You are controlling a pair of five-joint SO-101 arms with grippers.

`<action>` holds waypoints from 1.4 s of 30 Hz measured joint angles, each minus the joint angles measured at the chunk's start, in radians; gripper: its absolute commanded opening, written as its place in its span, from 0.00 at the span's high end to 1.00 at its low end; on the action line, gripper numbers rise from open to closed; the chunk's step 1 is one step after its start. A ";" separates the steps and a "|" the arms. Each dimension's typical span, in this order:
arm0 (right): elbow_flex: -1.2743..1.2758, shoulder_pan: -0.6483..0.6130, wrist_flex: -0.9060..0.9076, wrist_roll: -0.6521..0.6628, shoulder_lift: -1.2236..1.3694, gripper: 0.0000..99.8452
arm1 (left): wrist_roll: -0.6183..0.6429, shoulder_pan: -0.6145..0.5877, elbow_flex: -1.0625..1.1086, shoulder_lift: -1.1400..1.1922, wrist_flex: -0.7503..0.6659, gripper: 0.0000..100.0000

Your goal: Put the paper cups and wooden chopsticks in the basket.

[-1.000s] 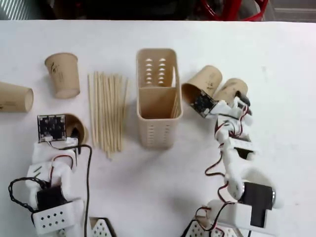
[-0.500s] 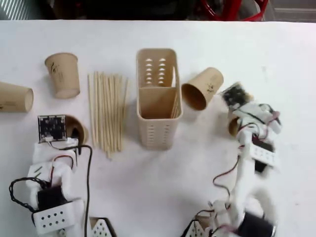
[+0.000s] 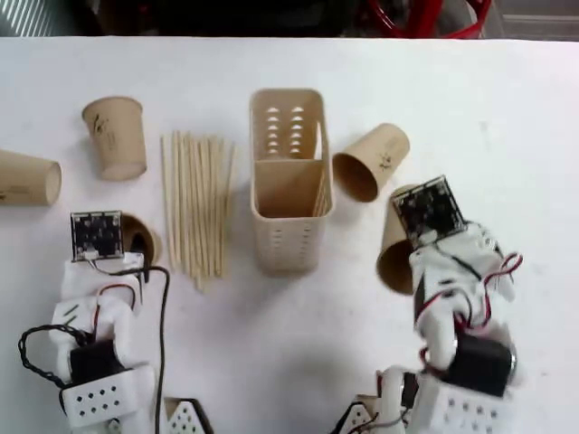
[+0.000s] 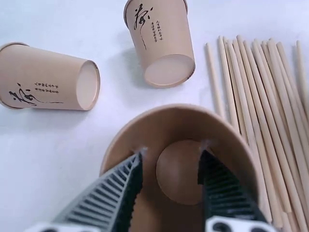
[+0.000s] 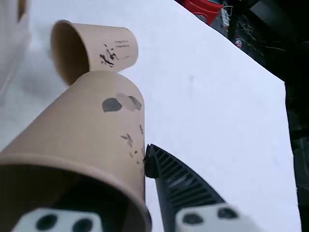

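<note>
White table (image 3: 507,99) is evenly lit. Beyond its far edge a dark area is seen, with a red curved frame (image 3: 425,20) and a grey ribbed surface (image 3: 25,16).

Each paper cup (image 3: 115,136) is smooth, matt tan paper. The basket (image 3: 288,237) is matt cream plastic. The chopsticks (image 3: 197,203) left of the basket are bare pale wood.

The white table (image 3: 470,99) is bearing a basket (image 3: 288,240) at its middle, wooden chopsticks (image 3: 197,203) lying left of it, a tipped paper cup (image 3: 371,163) just right, a tipped cup (image 3: 115,137) and another tipped cup (image 3: 27,177) farther left
</note>
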 measured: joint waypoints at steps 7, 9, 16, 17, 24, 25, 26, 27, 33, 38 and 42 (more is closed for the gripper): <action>-0.206 -0.186 0.106 -0.144 0.038 0.98 | 0.000 0.000 0.000 0.000 0.000 0.80; -0.276 -0.253 0.086 -0.196 0.078 0.98 | 0.000 0.000 0.000 0.000 0.000 0.80; -0.446 -0.482 -0.157 -0.345 0.288 0.98 | -0.008 0.000 0.000 0.000 0.000 0.80; -0.450 -0.509 -0.198 -0.351 0.327 0.98 | -0.009 0.000 0.000 0.000 0.000 0.80; -0.456 -0.569 -0.367 -0.365 0.647 0.98 | -0.009 0.000 0.000 0.000 0.000 0.80; -0.454 -0.563 -0.382 -0.365 0.681 0.98 | -0.009 0.000 0.000 0.000 0.000 0.80; -0.454 -0.554 -0.400 -0.365 0.710 0.98 | -0.009 0.000 0.000 0.000 0.000 0.80; -0.454 -0.542 -0.423 -0.365 0.733 0.98 | -0.009 0.000 0.000 0.000 0.000 0.80; -0.454 -0.480 -0.466 -0.365 0.807 0.98 | -0.009 0.000 0.000 0.000 0.000 0.80; -0.454 -0.480 -0.466 -0.365 0.818 0.97 | -0.009 0.000 0.000 0.000 0.000 0.80; -0.454 -0.480 -0.466 -0.365 0.818 0.83 | -0.009 0.000 0.000 0.000 0.000 0.80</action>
